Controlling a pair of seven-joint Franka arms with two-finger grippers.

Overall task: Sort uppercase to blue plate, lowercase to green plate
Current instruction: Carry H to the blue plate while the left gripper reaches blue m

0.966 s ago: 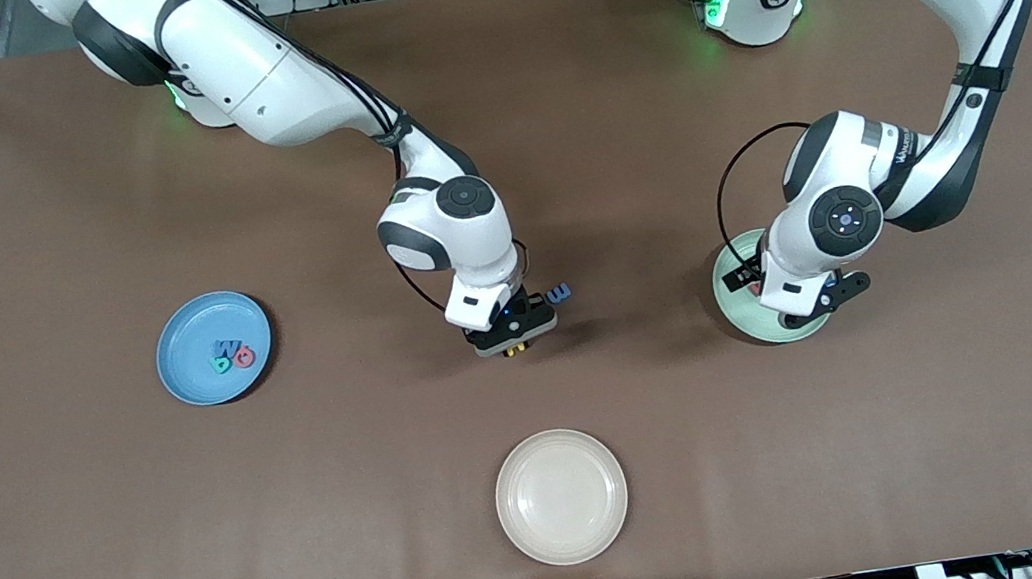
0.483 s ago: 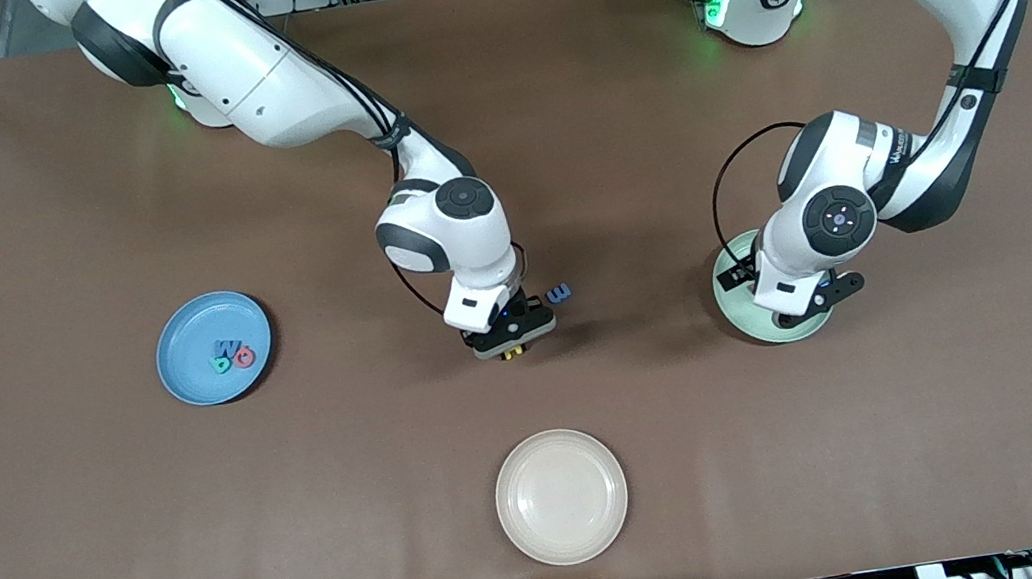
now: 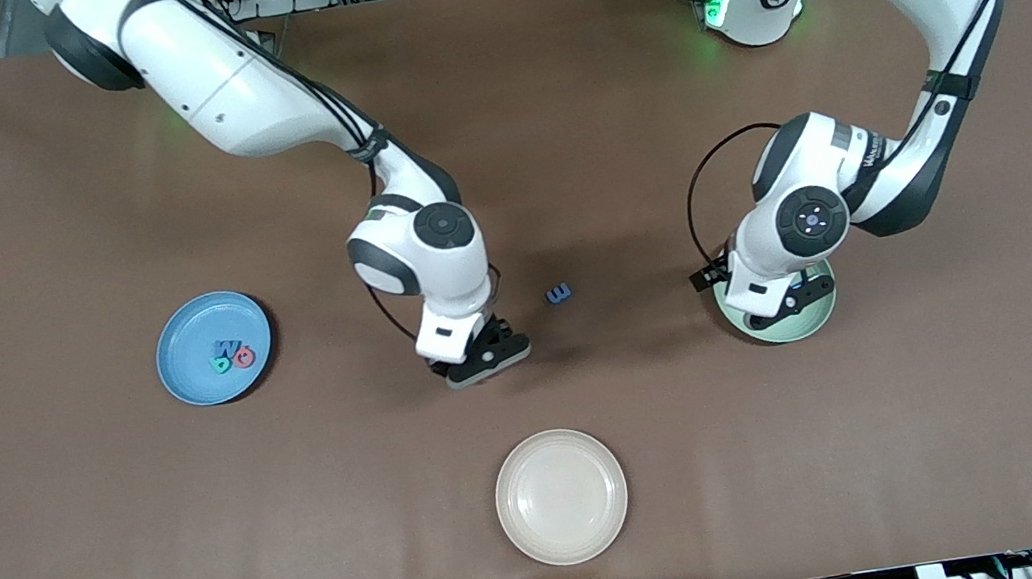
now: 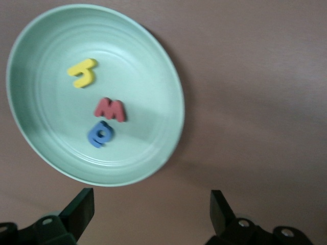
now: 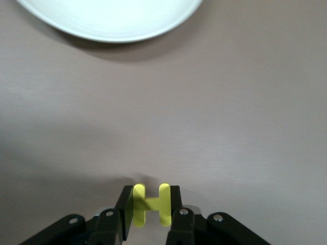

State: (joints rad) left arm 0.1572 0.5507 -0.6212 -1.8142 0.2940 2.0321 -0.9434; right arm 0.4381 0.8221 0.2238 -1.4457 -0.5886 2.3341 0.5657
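Shifted toward nine o'clock, right gripper clamped on yellow H, bound for blue plate. Left gripper wide, empty, over green plate; blue m on tabletop.

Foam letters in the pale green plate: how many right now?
3, all in the pale green plate: yellow foam h, red foam w, blue foam a, each lying flat. In the front view the left arm hides them.
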